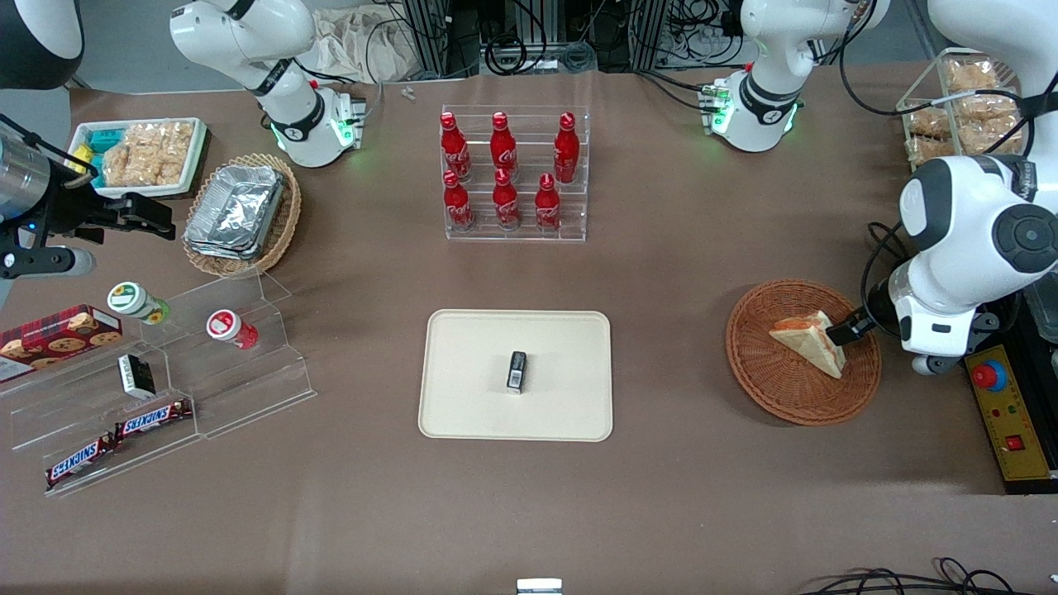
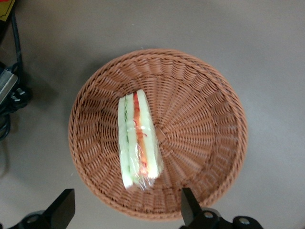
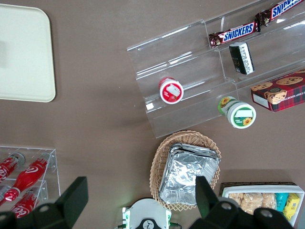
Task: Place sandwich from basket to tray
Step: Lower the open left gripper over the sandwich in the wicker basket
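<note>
Brown tabletop; gripper [image 2: 125,210] hovers over basket [image 2: 209,95], fingers spread wide to straddle sandwich [image 2: 138,140] standing on edge; tray [image 1: 463,413] waits nearby.

Sandwich [image 1: 812,340] is seen in basket [image 1: 785,388], w/ gripper [image 1: 843,332] positioned high above it. Small dark packet [image 1: 517,371] is laid on tray [image 1: 463,397].

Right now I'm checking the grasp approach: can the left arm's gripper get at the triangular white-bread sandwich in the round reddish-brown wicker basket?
Probably yes. The left arm's gripper hangs open high above the triangular white-bread sandwich, which lies alone in the round reddish-brown wicker basket; nothing covers it, and the low rim looks unlikely to block the fingers.
</note>
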Available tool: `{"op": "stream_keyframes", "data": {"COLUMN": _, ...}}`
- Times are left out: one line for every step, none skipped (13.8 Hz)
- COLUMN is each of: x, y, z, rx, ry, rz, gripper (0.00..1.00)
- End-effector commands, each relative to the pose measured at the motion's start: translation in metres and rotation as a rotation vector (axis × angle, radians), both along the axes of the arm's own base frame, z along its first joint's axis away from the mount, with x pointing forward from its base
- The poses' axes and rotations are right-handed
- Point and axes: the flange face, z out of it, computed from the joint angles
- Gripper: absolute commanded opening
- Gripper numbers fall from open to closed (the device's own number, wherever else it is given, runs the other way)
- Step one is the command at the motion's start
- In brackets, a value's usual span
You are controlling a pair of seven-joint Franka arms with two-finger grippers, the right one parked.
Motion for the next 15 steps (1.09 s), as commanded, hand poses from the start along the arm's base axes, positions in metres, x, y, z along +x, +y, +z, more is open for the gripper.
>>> {"op": "stream_keyframes", "data": {"x": -0.032, "y": 0.002, "z": -0.030, "rx": 0.001, "ry": -0.066, "rz": 0.030, "gripper": 1.00}}
{"op": "stream_keyframes", "data": {"x": -0.033, "y": 0.001, "z": -0.037, "rx": -0.001, "ry": -0.072, "rz": 0.048, "gripper": 1.00}}
{"op": "stream_keyframes", "data": {"x": -0.033, "y": 0.002, "z": -0.043, "rx": -0.004, "ry": -0.066, "rz": 0.056, "gripper": 1.00}}
{"op": "stream_keyframes", "data": {"x": -0.033, "y": 0.002, "z": -0.046, "rx": -0.006, "ry": -0.063, "rz": 0.057, "gripper": 1.00}}
{"op": "stream_keyframes", "data": {"x": -0.033, "y": 0.002, "z": -0.050, "rx": -0.013, "ry": -0.063, "rz": 0.063, "gripper": 1.00}}
{"op": "stream_keyframes", "data": {"x": -0.035, "y": 0.013, "z": -0.056, "rx": -0.017, "ry": -0.057, "rz": 0.087, "gripper": 1.00}}
{"op": "stream_keyframes", "data": {"x": -0.038, "y": 0.017, "z": -0.061, "rx": -0.018, "ry": -0.061, "rz": 0.096, "gripper": 1.00}}
{"op": "stream_keyframes", "data": {"x": -0.042, "y": 0.017, "z": -0.068, "rx": -0.019, "ry": -0.070, "rz": 0.095, "gripper": 1.00}}
{"op": "stream_keyframes", "data": {"x": -0.046, "y": 0.016, "z": -0.075, "rx": -0.021, "ry": -0.083, "rz": 0.094, "gripper": 1.00}}
{"op": "stream_keyframes", "data": {"x": -0.049, "y": 0.016, "z": -0.079, "rx": -0.021, "ry": -0.090, "rz": 0.094, "gripper": 1.00}}
{"op": "stream_keyframes", "data": {"x": -0.050, "y": 0.016, "z": -0.082, "rx": -0.023, "ry": -0.095, "rz": 0.094, "gripper": 1.00}}
{"op": "stream_keyframes", "data": {"x": -0.051, "y": 0.016, "z": -0.088, "rx": -0.024, "ry": -0.092, "rz": 0.094, "gripper": 1.00}}
{"op": "stream_keyframes", "data": {"x": -0.050, "y": 0.016, "z": -0.090, "rx": -0.025, "ry": -0.098, "rz": 0.094, "gripper": 1.00}}
{"op": "stream_keyframes", "data": {"x": -0.052, "y": 0.016, "z": -0.096, "rx": -0.026, "ry": -0.097, "rz": 0.094, "gripper": 1.00}}
{"op": "stream_keyframes", "data": {"x": -0.051, "y": 0.015, "z": -0.098, "rx": -0.028, "ry": -0.100, "rz": 0.093, "gripper": 1.00}}
